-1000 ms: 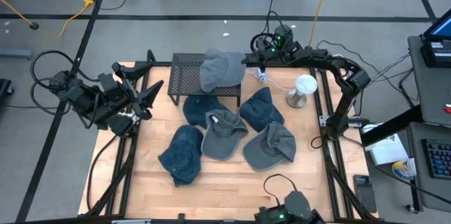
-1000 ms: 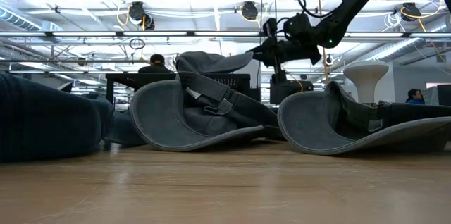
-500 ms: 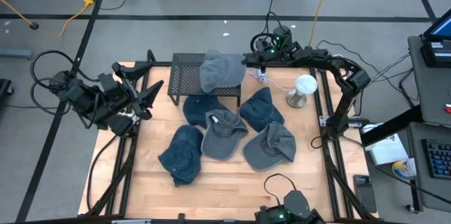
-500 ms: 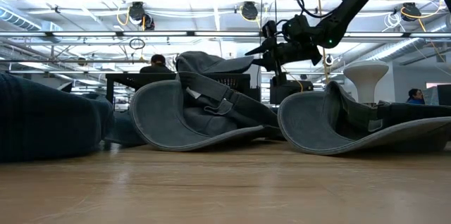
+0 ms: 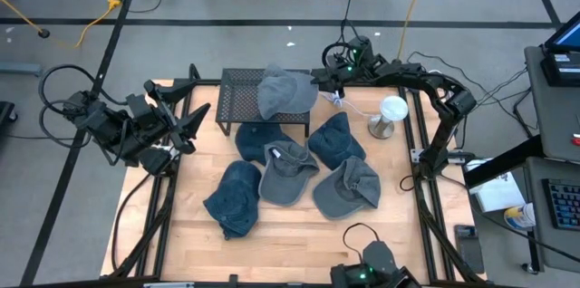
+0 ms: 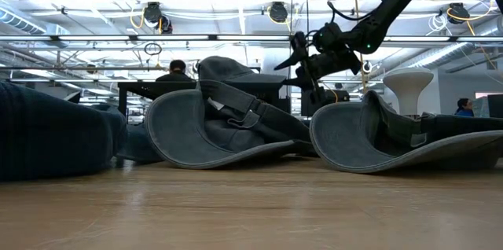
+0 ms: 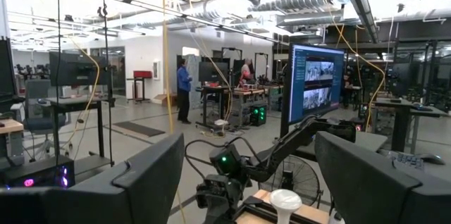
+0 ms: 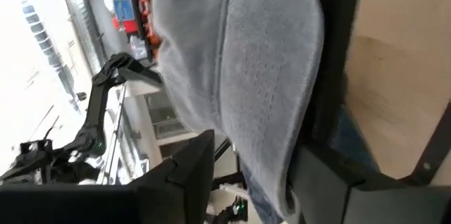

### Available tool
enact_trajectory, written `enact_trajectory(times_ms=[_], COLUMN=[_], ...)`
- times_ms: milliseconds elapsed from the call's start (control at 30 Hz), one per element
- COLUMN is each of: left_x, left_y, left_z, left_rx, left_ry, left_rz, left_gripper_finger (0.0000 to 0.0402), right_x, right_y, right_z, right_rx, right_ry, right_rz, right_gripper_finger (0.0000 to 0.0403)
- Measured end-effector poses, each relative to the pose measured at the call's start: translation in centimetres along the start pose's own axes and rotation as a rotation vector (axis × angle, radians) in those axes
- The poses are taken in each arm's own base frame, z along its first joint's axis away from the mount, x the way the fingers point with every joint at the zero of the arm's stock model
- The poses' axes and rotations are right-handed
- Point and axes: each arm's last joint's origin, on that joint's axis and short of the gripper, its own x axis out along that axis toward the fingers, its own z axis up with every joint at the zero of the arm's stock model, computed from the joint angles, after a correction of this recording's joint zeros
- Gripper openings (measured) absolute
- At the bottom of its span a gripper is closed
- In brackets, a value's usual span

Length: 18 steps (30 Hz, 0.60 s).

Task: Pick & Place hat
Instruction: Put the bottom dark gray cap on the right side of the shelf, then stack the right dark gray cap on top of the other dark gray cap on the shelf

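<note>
A grey hat (image 5: pixel 283 91) lies on the black mesh rack (image 5: pixel 237 98) at the table's far side, crown up, with its brim (image 6: pixel 263 77) resting on the rack's top. My right gripper (image 5: pixel 319 77) is just right of the hat and open. One finger (image 6: pixel 297 43) is above the brim's level and one is below it. In the right wrist view the brim's edge (image 8: pixel 282 182) lies between the two fingers. My left gripper (image 5: pixel 195 120) waits open at the table's left edge, with nothing between its fingers. My right gripper comes level at the hat from the table's right, its open fingers on either side of the brim's edge (image 8: pixel 285 189). Whether a finger (image 8: pixel 328 175) touches the brim I cannot tell. The hat rests on the rack on its own.
Several more hats, dark blue (image 5: pixel 233 199) and grey (image 5: pixel 285 172), lie in a cluster on the wooden table in front of the rack. A white mushroom-shaped stand (image 5: pixel 391 111) is at the far right. People are in the room beyond.
My right gripper has opened and let go of the grey hat's brim, staying beside the rack. The brim, held up toward the fingers before, has sunk flat onto the rack's top. The crown has stayed where it was.
</note>
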Motion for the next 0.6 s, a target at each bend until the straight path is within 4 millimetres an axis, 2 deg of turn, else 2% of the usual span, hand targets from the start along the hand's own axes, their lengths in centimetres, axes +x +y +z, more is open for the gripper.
enact_trajectory(times_ms=[267, 500, 600], left_x=[0.0, 0.0, 0.0], left_y=[0.0, 0.0, 0.0], left_z=[0.0, 0.0, 0.0], left_rx=[0.0, 0.001, 0.001], left_ry=[0.0, 0.0, 0.0], left_rz=[0.0, 0.0, 0.0], left_gripper_finger=[0.0319, 0.0319, 0.0319], right_x=[-0.3, -1.6, -2.6], right_y=[-0.4, -0.6, 0.0], right_z=[0.2, -0.3, -0.7], right_rx=[0.011, 0.02, -0.017], right_ry=[-0.033, -0.054, -0.079], right_rz=[-0.029, -0.103, -0.129], right_gripper_finger=[0.0156, 0.0155, 0.0155])
